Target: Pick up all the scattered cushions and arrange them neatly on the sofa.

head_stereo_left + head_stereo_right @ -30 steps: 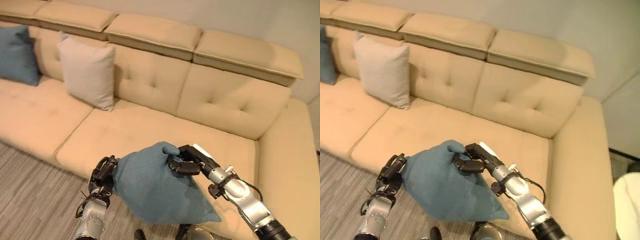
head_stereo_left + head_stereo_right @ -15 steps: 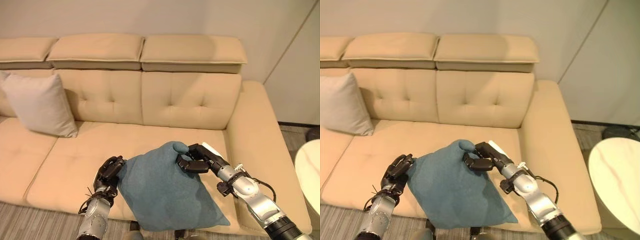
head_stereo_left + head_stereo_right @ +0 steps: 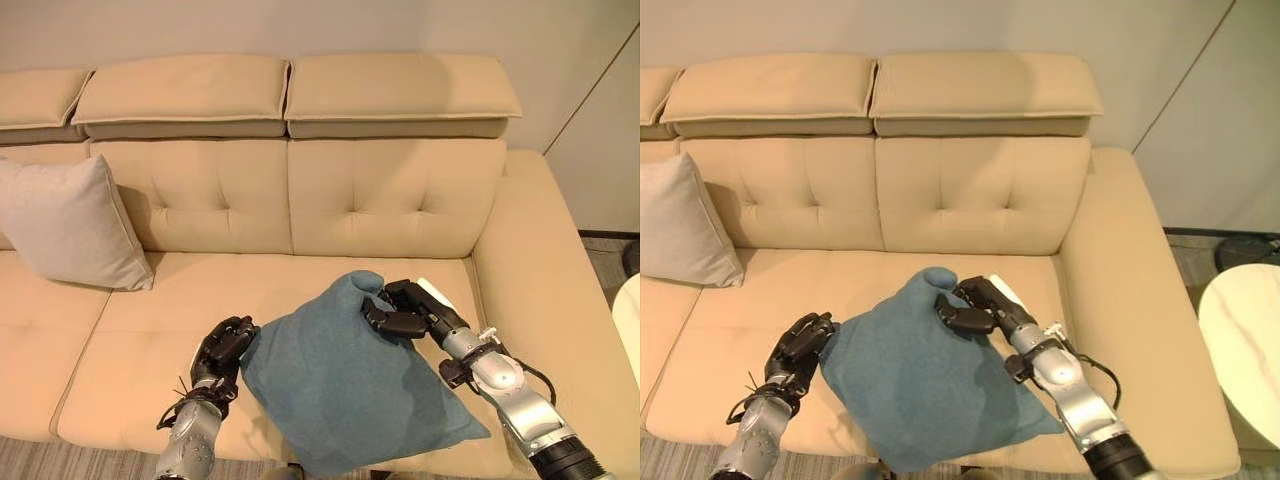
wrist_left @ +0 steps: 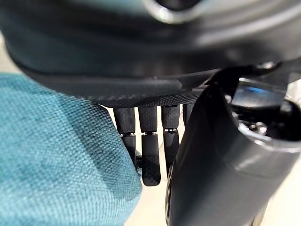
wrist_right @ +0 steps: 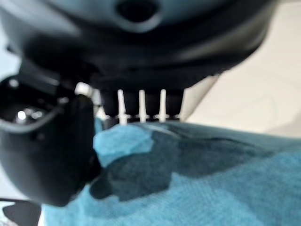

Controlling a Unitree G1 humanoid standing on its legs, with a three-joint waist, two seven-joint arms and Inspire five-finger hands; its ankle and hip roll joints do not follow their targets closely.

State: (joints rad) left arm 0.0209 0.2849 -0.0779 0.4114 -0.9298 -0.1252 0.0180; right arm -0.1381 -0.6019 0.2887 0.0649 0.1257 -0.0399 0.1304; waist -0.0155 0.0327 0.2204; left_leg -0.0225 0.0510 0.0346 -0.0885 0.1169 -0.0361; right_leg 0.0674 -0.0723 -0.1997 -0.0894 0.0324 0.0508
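So, no labels, tags or writing to read anywhere on the fabric. The teal cushion [image 3: 350, 385] is held up between both hands, over the front part of the beige sofa [image 3: 380, 200] seat, near the sofa's right armrest; whether its underside touches the seat I can't tell, since the cushion covers that spot. The right hand [image 3: 405, 310] pinches the cushion's top corner, fingers curled over the bunched fabric, with the black thumb on the near side; in the right wrist view the teal cloth sits right under the fingers [image 5: 141, 106] and thumb. The left hand [image 3: 225, 345] is at the cushion's left edge with fingers curled toward it; in the left wrist view the cloth presses against the fingers [image 4: 150, 150], but where the fingertips end up behind the cloth is hard to make out, so I can't say if it's truly gripping. A pale cushion [image 3: 65, 225] leans upright against the backrest well to the left, cut off at the edge. A white round table [image 3: 1245, 345] shows partly on the right, mostly out of frame.
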